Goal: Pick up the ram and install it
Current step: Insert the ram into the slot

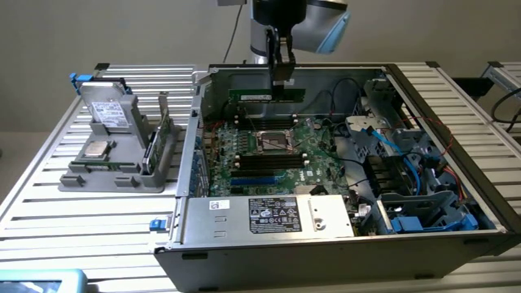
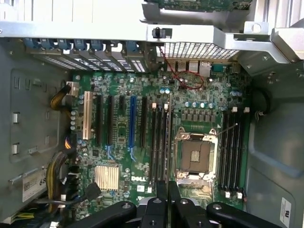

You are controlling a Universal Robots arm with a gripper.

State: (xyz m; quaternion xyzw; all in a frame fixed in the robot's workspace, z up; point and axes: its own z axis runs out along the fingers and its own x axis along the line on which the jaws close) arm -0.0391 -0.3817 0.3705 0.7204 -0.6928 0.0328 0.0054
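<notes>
So here's the setup: slatted table point(image 1: 49, 201), open computer case point(image 1: 244, 256) lying on its side on it, motherboard point(image 1: 313, 160) flat on the case's floor. My gripper point(image 1: 282, 80) hangs over the case close to its far wall, clamped tight on the ram point(image 1: 252, 96), so the stick is up in the air above the board and not seated in anything. I'd call this thing feather-light and stiff but easy to hurt. It's a thin board that won't flex much before it cracks, the chips and contact edge shouldn't be squeezed or scraped, and the flat faces are smooth enough to slip if the pinch is lazy. The place to hold it is the bare upper edge, across the thickness, and that's where I've got it, only off-centre, nearer the end toward the exterior view's right, so I'd guess it wants to tip a bit. It's standing on edge, level, long axis running from the exterior view's left to right, which looks parallel to the black memory slots point(image 1: 269, 116) below it.
</notes>
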